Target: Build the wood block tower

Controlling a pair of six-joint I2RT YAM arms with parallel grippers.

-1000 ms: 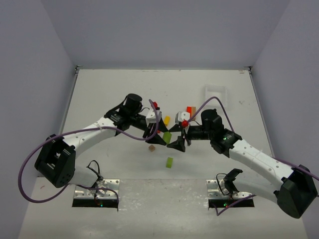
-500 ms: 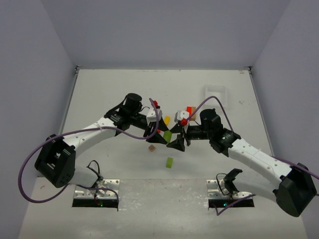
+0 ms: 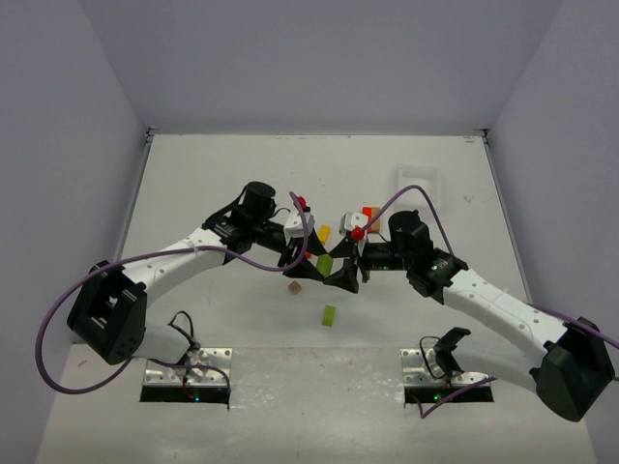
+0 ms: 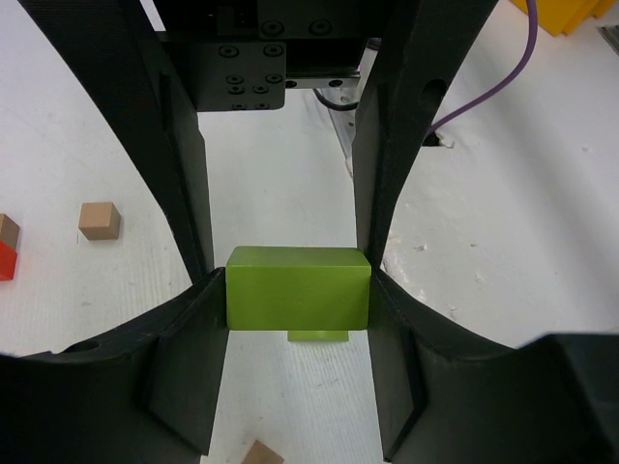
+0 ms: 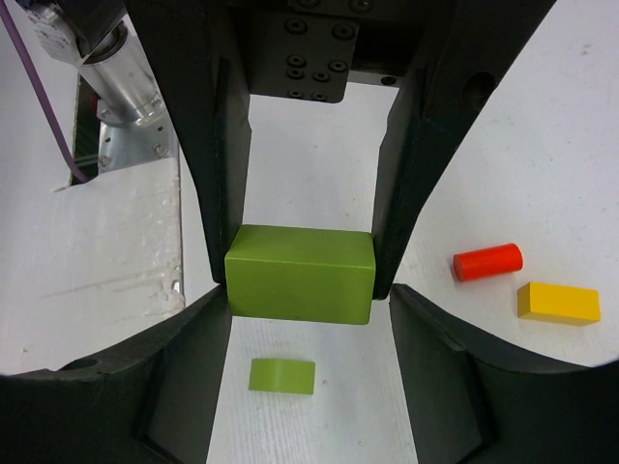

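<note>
A lime green block (image 3: 325,263) hangs above the table between the two arms. My left gripper (image 4: 298,319) is shut on it, both fingers pressed to its ends (image 4: 298,288). My right gripper (image 5: 308,329) stands open around the same block (image 5: 300,274) from the other side, with a thin gap at its right finger. In the top view the left gripper (image 3: 309,265) and right gripper (image 3: 340,273) meet nose to nose. A small green piece (image 5: 281,375) lies on the table right under the block. The tower is out of view.
A brown cube (image 3: 295,287) and the small green piece (image 3: 329,315) lie near the grippers. A yellow bar (image 5: 558,303) and a red cylinder (image 5: 487,261) lie behind. A red block (image 3: 367,212) sits further back, a white tray (image 3: 418,181) at back right.
The right gripper has stayed in place and its jaws have narrowed. The left gripper and the block have stayed put.
</note>
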